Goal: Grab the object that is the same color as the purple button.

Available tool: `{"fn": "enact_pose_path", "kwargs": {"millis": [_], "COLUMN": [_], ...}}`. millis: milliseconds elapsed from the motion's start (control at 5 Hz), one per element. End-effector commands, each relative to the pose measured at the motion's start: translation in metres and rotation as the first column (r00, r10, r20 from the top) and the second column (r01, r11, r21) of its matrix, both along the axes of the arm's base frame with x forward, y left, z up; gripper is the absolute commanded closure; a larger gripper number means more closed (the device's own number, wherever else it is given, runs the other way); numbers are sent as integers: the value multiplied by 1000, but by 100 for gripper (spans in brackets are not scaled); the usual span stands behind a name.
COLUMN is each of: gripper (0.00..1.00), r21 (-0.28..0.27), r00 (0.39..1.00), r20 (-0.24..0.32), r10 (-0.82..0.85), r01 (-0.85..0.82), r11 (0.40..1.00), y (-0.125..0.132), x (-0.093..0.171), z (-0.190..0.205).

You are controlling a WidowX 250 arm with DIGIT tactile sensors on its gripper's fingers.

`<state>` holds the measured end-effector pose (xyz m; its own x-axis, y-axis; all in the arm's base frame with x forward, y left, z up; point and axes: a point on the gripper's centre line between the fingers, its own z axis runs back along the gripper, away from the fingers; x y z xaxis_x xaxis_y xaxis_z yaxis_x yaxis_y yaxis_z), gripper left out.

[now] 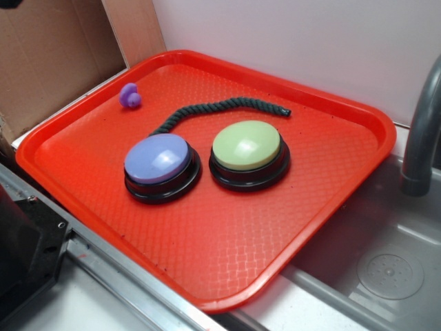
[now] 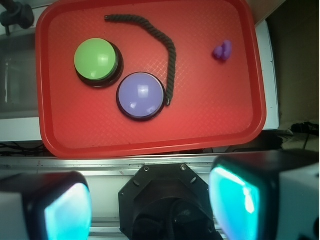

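Note:
The object (image 1: 129,96) is a tiny bright purple lumpy piece lying near the far left corner of the red tray (image 1: 207,276); the wrist view shows the object (image 2: 222,50) at the tray's upper right. The purple button (image 1: 158,164) stands mid-tray on its black base, seen also from above as the purple button (image 2: 141,95). My gripper (image 2: 150,205) hangs high above the robot's base, off the tray's near edge, open with nothing between its teal pads (image 2: 235,197). The gripper does not show in the exterior view.
A light green domed button (image 1: 247,150) stands beside the purple one. A dark rope (image 1: 220,109) curves behind both. A cardboard wall (image 1: 48,55) stands left of the tray, a grey faucet (image 1: 424,131) and sink (image 1: 386,276) to its right.

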<state>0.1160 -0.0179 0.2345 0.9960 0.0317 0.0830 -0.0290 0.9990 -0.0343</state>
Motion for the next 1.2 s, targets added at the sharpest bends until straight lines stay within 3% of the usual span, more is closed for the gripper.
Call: {"fn": "enact_pose_path", "kwargs": {"millis": [0, 200, 400, 600, 800, 1000], "gripper": [0, 0, 0, 0, 0, 0], "r21": [0, -35, -85, -100, -131, -121], "r00": [1000, 991, 953, 879, 759, 642], "r20": [0, -13, 14, 60, 108, 156], "r10": [0, 131, 303, 474, 642, 751], "r01": [0, -131, -301, -467, -629, -742], "r11": [1000, 991, 950, 879, 766, 660], "y": [0, 4, 13, 28, 56, 83], "x": [0, 14, 27, 49, 78, 108], "z": [0, -12, -22, -38, -56, -80]}}
